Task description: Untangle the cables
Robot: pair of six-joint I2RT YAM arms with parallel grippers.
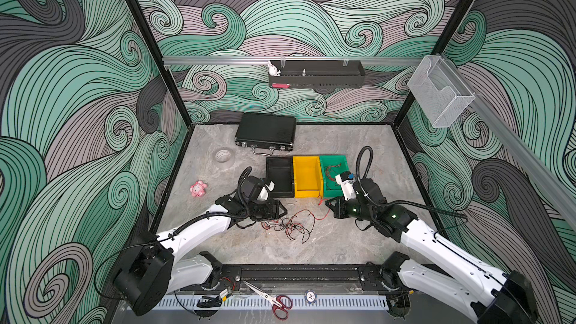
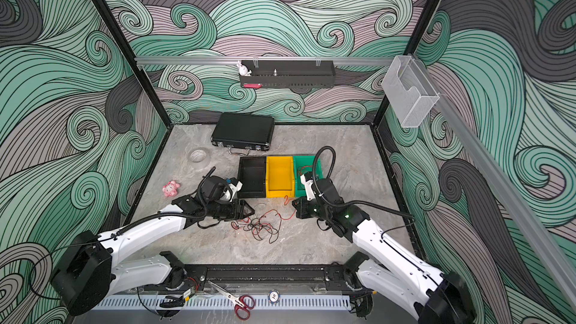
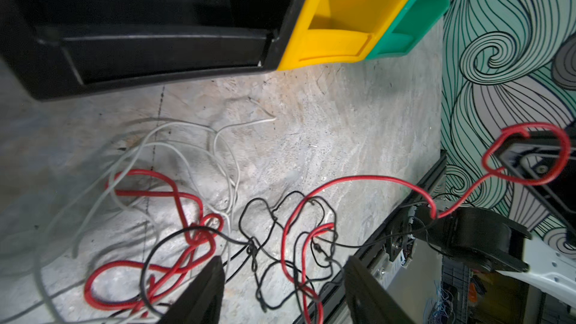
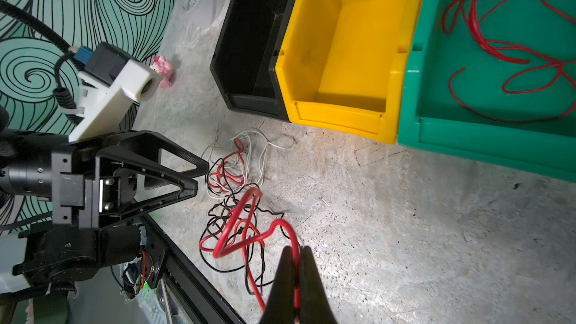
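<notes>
The cables [image 1: 288, 224] lie as a red, black and white tangle on the table in front of the bins, seen in both top views [image 2: 258, 225]. My left gripper [image 3: 285, 263] is open just left of the tangle, and black and red strands lie on the table below its jaws. My right gripper [image 4: 296, 249] is shut on a red cable [image 4: 246, 210], which rises from the heap to its tips. In the left wrist view this red cable [image 3: 343, 182] runs out of the tangle to the right gripper [image 3: 530, 151]. More red cable [image 4: 498, 42] lies inside the green bin [image 1: 333, 157].
A black bin [image 1: 280, 176], a yellow bin [image 1: 307, 176] and the green bin stand side by side behind the tangle. A black case [image 1: 265, 132], a tape roll [image 1: 223, 156] and a pink toy [image 1: 198, 189] sit further left. Red-handled scissors [image 1: 274, 300] lie on the front rail.
</notes>
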